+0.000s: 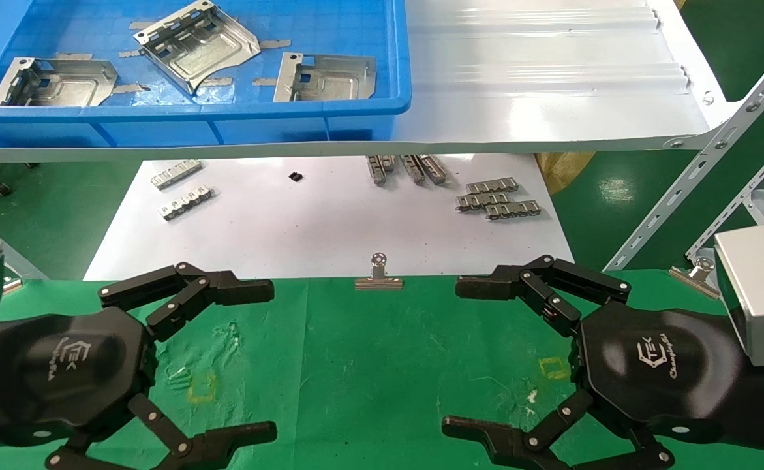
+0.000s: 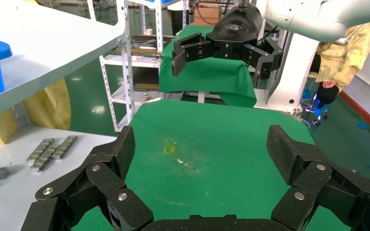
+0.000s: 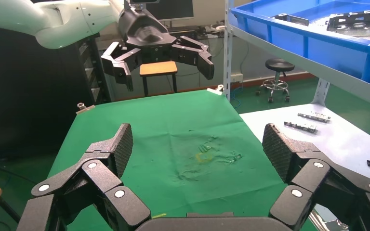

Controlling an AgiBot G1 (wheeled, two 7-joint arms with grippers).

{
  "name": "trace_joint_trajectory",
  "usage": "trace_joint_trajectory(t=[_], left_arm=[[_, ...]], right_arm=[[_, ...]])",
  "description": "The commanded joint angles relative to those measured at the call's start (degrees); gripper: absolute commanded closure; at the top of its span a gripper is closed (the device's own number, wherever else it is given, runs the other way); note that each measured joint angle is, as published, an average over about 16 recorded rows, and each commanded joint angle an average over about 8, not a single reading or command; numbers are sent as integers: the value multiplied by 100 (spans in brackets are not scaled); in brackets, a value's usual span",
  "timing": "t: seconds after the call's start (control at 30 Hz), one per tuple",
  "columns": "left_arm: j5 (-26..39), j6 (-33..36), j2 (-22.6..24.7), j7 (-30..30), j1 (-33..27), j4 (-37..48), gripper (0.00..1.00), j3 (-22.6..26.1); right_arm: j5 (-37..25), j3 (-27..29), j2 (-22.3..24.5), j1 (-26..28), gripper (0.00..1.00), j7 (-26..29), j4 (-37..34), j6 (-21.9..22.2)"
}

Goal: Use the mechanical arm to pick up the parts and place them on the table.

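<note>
Three shiny stamped metal parts lie in a blue bin (image 1: 186, 121) on the shelf at the back left: one at its left (image 1: 55, 81), one tilted in the middle (image 1: 196, 42), one at its right (image 1: 326, 77). The green-cloth table (image 1: 368, 365) spreads in front of me with nothing on it between my arms. My left gripper (image 1: 272, 359) (image 2: 203, 149) hovers open over its left part. Facing it, my right gripper (image 1: 453, 358) (image 3: 198, 144) hovers open over the right part. Neither holds anything. Both are far below and in front of the bin.
Yellow square outlines (image 1: 201, 388) (image 1: 554, 367) mark the cloth. Behind the table a white sheet (image 1: 329, 228) carries small toothed strips (image 1: 499, 196) (image 1: 179, 173). Binder clips (image 1: 378, 274) (image 1: 695, 271) pin the cloth's far edge. The glossy white shelf (image 1: 551, 85) overhangs, with slotted rails (image 1: 701, 170) at right.
</note>
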Motion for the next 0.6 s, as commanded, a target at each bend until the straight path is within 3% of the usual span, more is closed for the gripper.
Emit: trace_joint_trajectory(t=[0.03, 0.47, 0.6], left_arm=[[0, 0, 0, 0, 0, 0, 0, 0], [0, 0, 0, 0, 0, 0, 0, 0], [0, 0, 0, 0, 0, 0, 0, 0]], right_arm=[[0, 0, 0, 0, 0, 0, 0, 0], [0, 0, 0, 0, 0, 0, 0, 0], [0, 0, 0, 0, 47, 0, 0, 0]])
